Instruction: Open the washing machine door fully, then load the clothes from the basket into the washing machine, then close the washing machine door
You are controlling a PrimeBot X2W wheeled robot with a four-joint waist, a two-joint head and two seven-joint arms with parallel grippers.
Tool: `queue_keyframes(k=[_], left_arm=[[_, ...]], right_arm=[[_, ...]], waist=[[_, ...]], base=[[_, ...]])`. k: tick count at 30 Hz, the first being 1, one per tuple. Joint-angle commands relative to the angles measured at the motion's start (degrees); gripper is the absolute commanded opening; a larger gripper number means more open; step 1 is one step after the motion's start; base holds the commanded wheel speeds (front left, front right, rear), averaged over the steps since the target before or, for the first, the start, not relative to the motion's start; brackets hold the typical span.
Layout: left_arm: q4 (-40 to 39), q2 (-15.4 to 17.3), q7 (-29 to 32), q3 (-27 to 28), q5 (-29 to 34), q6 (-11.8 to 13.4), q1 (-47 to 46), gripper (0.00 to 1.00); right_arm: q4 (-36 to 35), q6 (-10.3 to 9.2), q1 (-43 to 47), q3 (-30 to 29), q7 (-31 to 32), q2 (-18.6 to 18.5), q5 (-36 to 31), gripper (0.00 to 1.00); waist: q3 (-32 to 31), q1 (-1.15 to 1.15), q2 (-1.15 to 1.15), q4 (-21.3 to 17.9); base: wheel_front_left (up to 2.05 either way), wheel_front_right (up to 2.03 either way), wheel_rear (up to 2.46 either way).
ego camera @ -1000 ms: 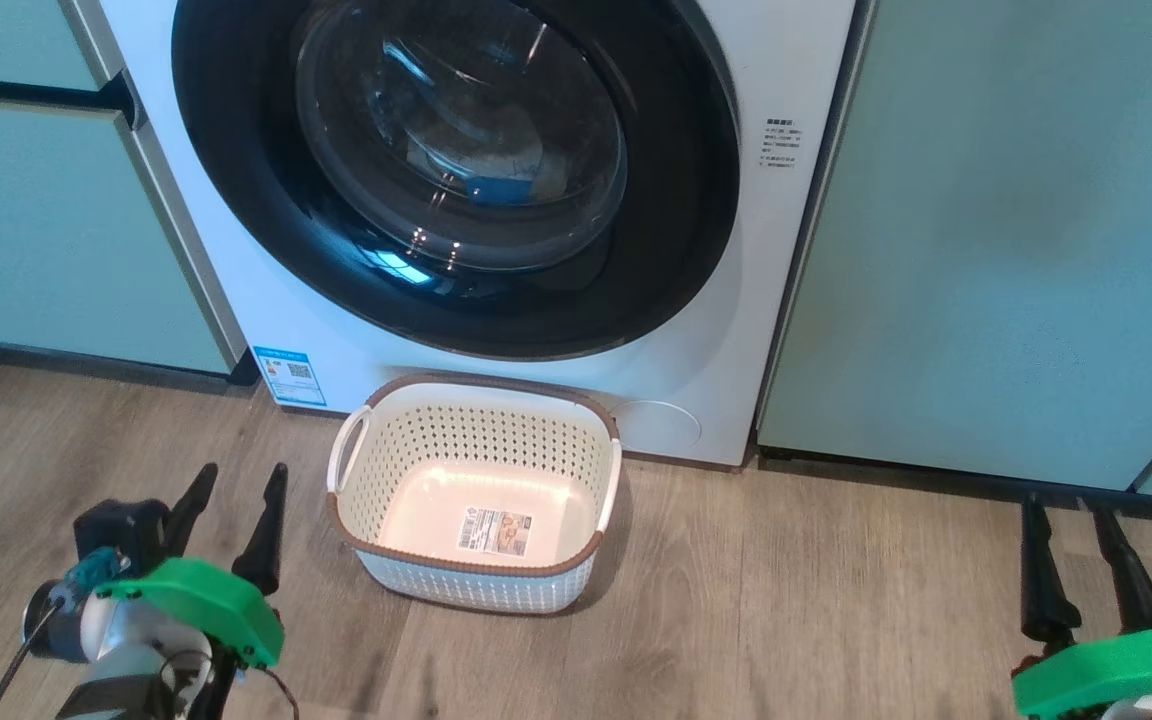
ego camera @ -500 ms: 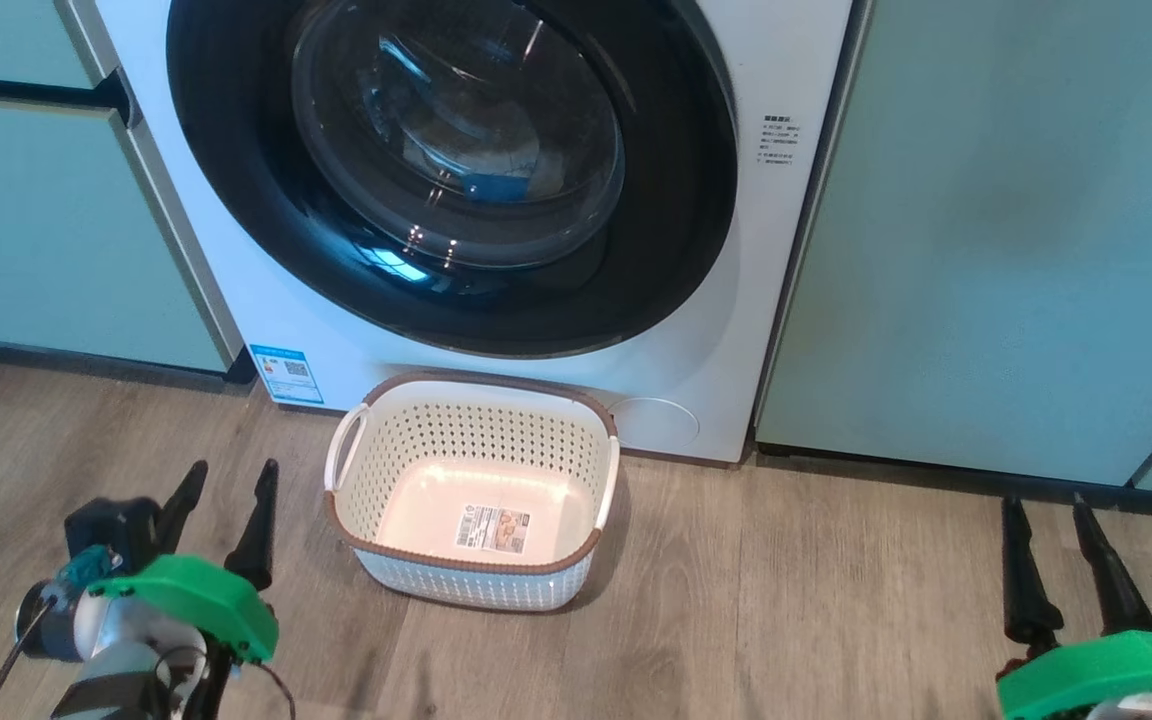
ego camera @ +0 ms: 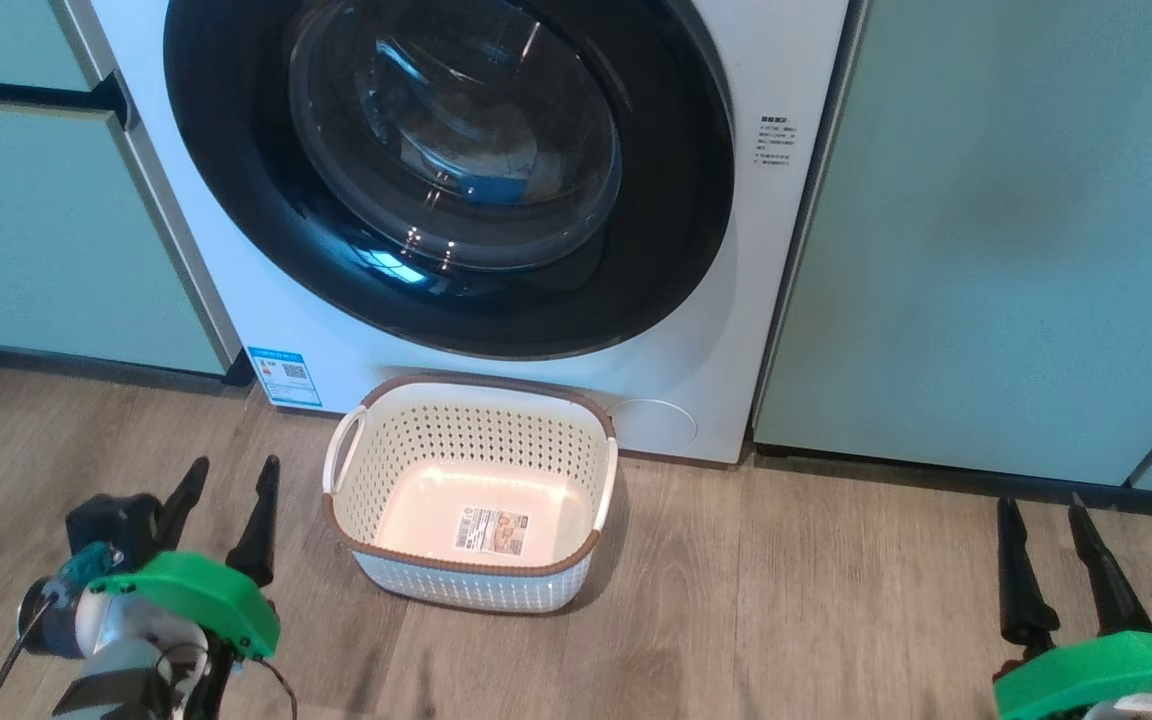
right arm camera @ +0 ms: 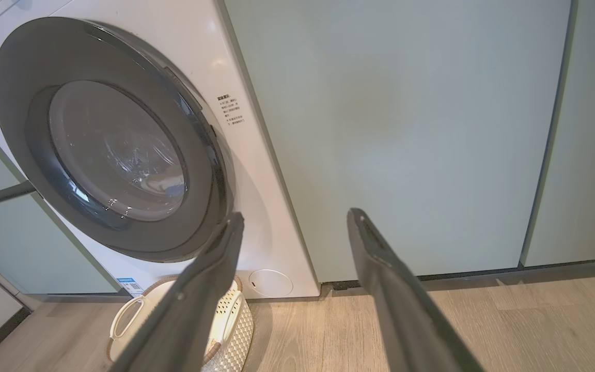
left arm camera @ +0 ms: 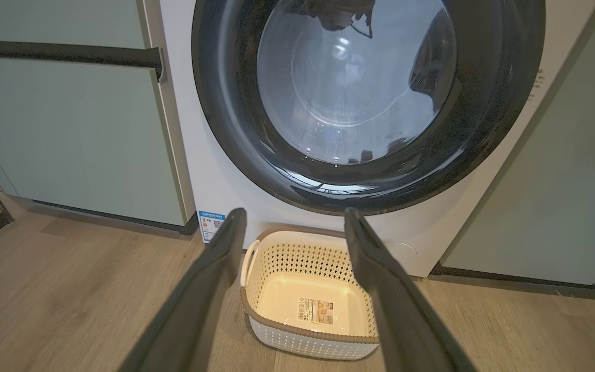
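Only a slight camera shift this last second — glossy black round washing machine door point(ego camera: 676, 200) shut at upper centre, pale-and-blue clothes point(ego camera: 496, 185) behind its glass, cream perforated plastic basket point(ego camera: 476, 385) empty, left gripper point(ego camera: 234, 470) and right gripper point(ego camera: 1041, 510) jaws wide, empty — looks done.

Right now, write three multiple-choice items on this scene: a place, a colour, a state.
1. Where does the basket stand? A) on the floor before the washing machine B) on top of the machine C) on a shelf
2. The basket's rim is: A) red B) brown C) black
3. The machine's door is: A) wide open B) removed C) shut
Answers: 1 A, it sits at the washer's foot; 2 B, a brown band tops it; 3 C, it lies flat against the front.
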Motion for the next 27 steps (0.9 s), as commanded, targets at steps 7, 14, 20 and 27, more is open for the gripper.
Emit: queue_keyframes(k=[7, 14, 20, 27], left_arm=[[-1.1, 1.4, -0.4, 1.9, 0.4, 0.0, -3.6, 1.0], [-0.9, 1.6, -0.4, 1.7, 0.2, 0.0, -3.7, 1.0], [-0.8, 1.6, -0.4, 1.6, 0.1, 0.0, -3.8, 1.0], [2.5, -1.2, 0.1, -0.4, -0.1, 0.0, 0.8, 0.0]], right_arm=[[-1.4, -0.19, -1.2, 1.8, -0.4, -0.1, 0.1, 1.0], [-1.4, -0.19, -0.9, 1.8, -0.4, -0.1, 0.2, 1.0], [-1.3, -0.19, -0.9, 1.9, -0.4, -0.1, 0.3, 1.0], [2.4, 0.01, 0.8, 0.6, 0.1, 0.0, 0.2, 0.0]], waist=[[-0.1, 0.0, 0.0, -0.3], [-0.2, 0.0, 0.0, -0.5], [-0.3, 0.0, 0.0, -0.6], [-0.3, 0.0, 0.0, -0.6]], base=[[0.0, 0.0, 0.0], [0.0, 0.0, 0.0], [0.0, 0.0, 0.0], [0.0, 0.0, 0.0]])
